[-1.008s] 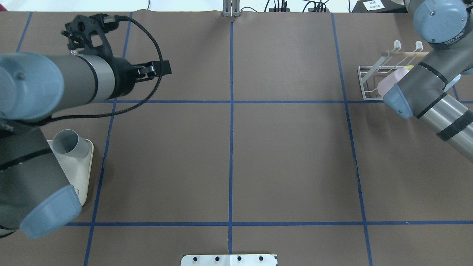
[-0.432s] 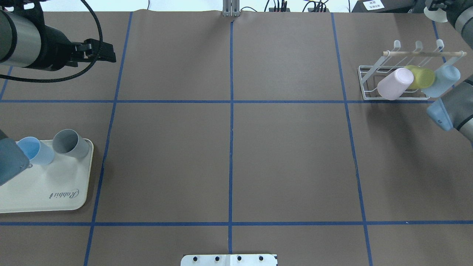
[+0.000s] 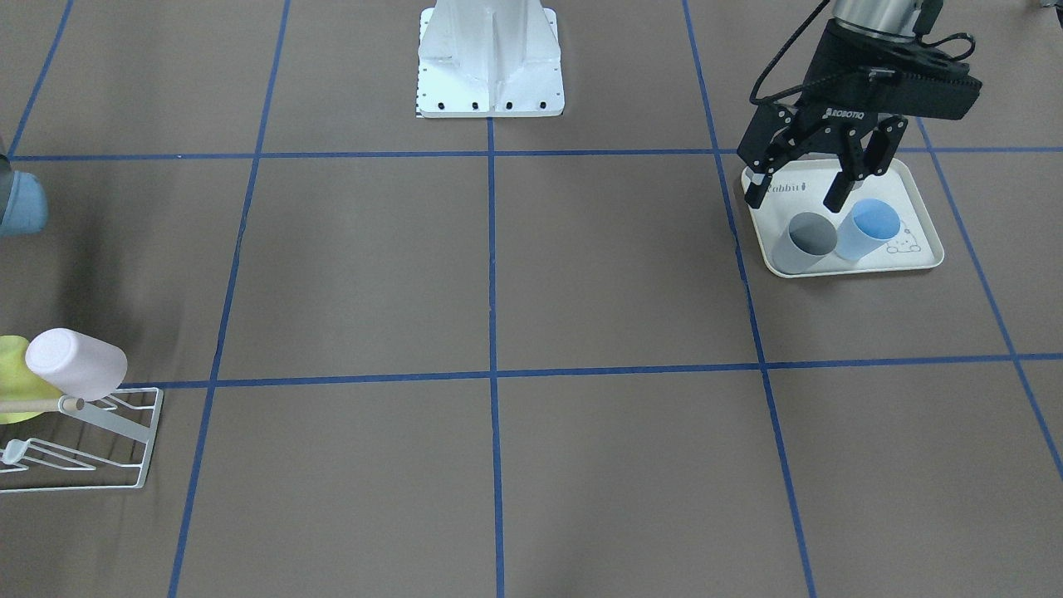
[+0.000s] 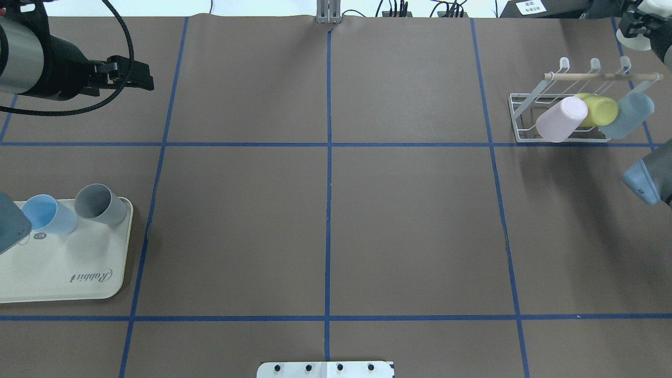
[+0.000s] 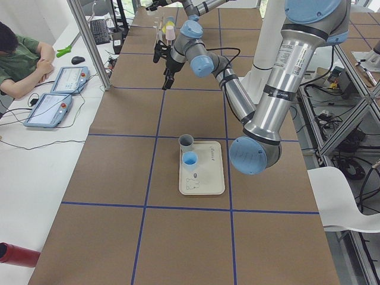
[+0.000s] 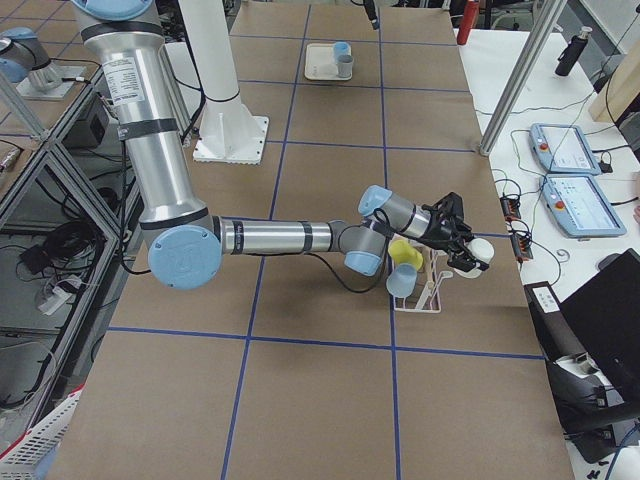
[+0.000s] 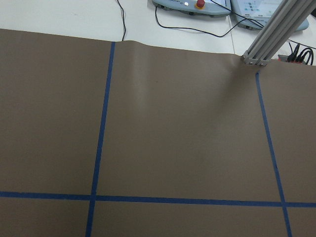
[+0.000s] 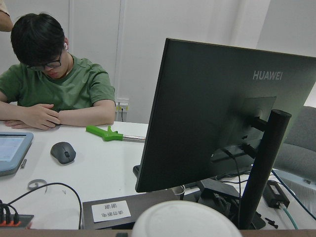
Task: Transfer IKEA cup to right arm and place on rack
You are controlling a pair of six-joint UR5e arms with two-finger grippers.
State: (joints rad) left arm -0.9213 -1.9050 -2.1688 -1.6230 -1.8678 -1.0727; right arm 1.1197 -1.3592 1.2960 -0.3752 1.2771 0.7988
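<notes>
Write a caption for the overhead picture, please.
Right gripper holds a white cup near the rack; a grey cup and blue cup wait on the tray.

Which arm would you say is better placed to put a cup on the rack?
Right: the right tool holds a white cup beside the rack; the left tool is open and empty.

A table (image 4: 409, 226) covered in brown paper is crossed by blue tape (image 4: 328, 210) in a grid. A cream tray (image 4: 63, 283) lies flat at the left edge. A white wire rack (image 4: 517, 113) stands near the far right corner. A white base plate (image 4: 325, 369) sits mid-way along the robot's edge.
</notes>
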